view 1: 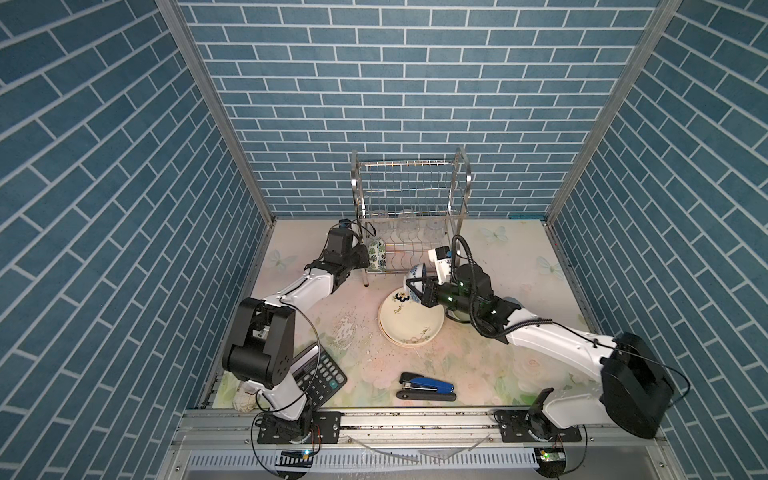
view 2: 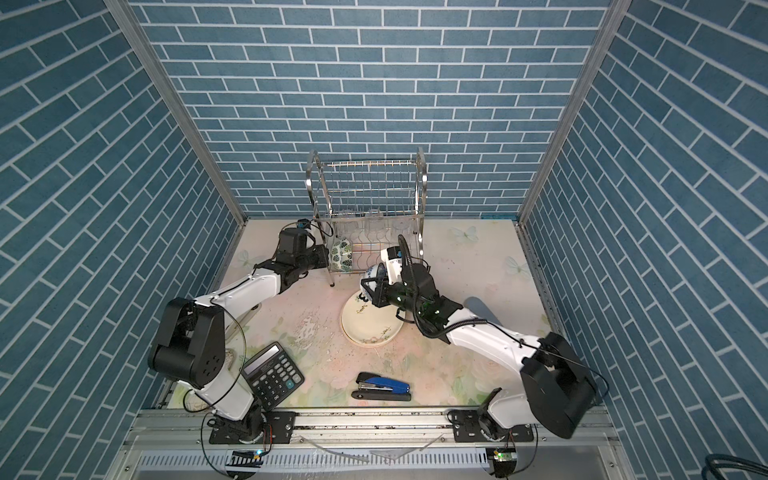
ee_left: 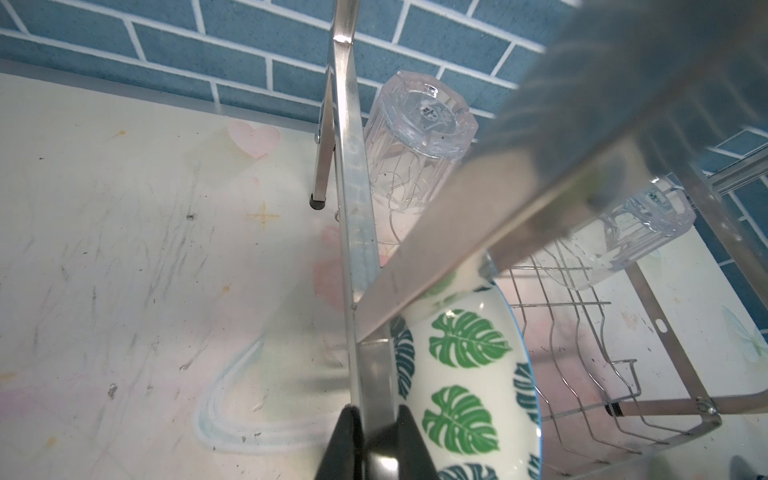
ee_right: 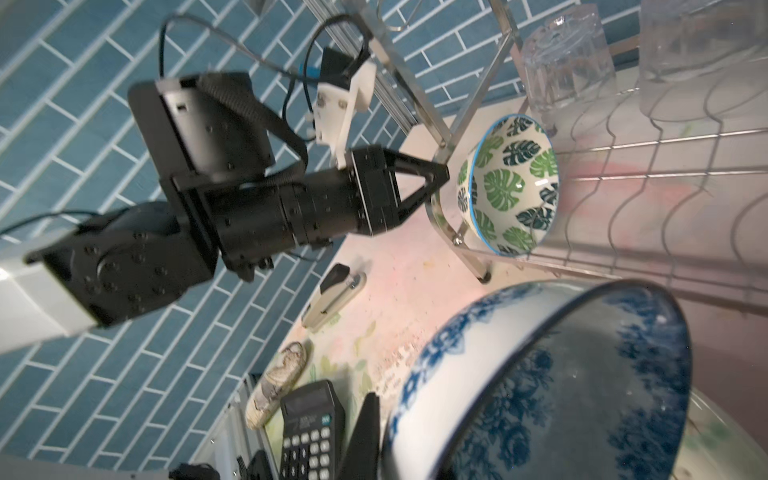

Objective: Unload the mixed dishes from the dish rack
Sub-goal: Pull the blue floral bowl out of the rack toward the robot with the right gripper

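Closest to the lens in the right wrist view, the blue bowl (ee_right: 540, 395) fills the near corner, tipped up on edge with its hollow facing sideways. The right gripper (view 1: 411, 286) pinches its rim, and one black finger (ee_right: 365, 436) shows against the outer wall. In both top views this bowl sits at the gripper's tip, over the far edge of the plates (view 1: 411, 328). The plates lie stacked flat on the table (view 1: 519, 266) in front of the rack (view 1: 465, 183). Whether the bowl touches the top plate cannot be told. The bowl is outside the rack, just before its right half. At the rack's other end the left gripper (ee_right: 442, 174) has its fingers (ee_left: 345, 444) drawn almost together on the flat steel strip of the arched side frame, which runs between them in the left wrist view. The leaf bowl (ee_left: 461, 374) stands on edge in the lower tier, just inside that strip. It is right beside the left gripper but not in its grip, and its hollow faces along the shelf. Behind it, at the back of the same tier, the tumblers (view 1: 405, 226) stand upside down in a row, well clear of both grippers. Near the front rail the calculator (view 1: 318, 374) lies partly under the left arm. The stapler (view 1: 426, 386) lies apart from it, toward the middle.
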Action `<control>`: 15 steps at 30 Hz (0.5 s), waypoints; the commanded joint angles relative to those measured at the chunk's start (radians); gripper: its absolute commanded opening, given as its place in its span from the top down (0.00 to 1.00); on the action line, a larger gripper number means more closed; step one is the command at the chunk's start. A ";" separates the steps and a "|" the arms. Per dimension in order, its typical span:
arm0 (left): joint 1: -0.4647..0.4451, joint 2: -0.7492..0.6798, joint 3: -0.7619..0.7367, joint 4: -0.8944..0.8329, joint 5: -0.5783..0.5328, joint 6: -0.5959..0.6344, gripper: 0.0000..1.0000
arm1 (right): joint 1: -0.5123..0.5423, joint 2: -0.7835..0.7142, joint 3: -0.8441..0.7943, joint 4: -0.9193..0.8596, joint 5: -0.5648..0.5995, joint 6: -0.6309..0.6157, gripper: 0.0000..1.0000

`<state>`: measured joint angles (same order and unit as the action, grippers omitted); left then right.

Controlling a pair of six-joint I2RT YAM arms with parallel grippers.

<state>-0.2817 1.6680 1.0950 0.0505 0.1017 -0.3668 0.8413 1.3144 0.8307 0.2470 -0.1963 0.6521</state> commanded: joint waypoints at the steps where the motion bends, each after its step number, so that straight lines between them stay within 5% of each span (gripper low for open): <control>1: 0.006 -0.013 -0.024 -0.005 0.029 0.008 0.97 | 0.026 -0.075 0.060 -0.377 0.208 -0.124 1.00; 7: 0.006 -0.014 -0.035 0.000 0.036 0.002 0.97 | 0.033 -0.056 0.186 -0.802 0.389 -0.177 1.00; 15: 0.006 -0.033 -0.044 0.010 0.041 -0.007 0.97 | 0.013 0.058 0.302 -0.958 0.488 -0.230 1.00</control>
<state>-0.2813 1.6634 1.0775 0.0780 0.1040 -0.3721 0.8654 1.3357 1.0485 -0.6155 0.2070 0.4850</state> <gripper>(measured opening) 0.174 0.126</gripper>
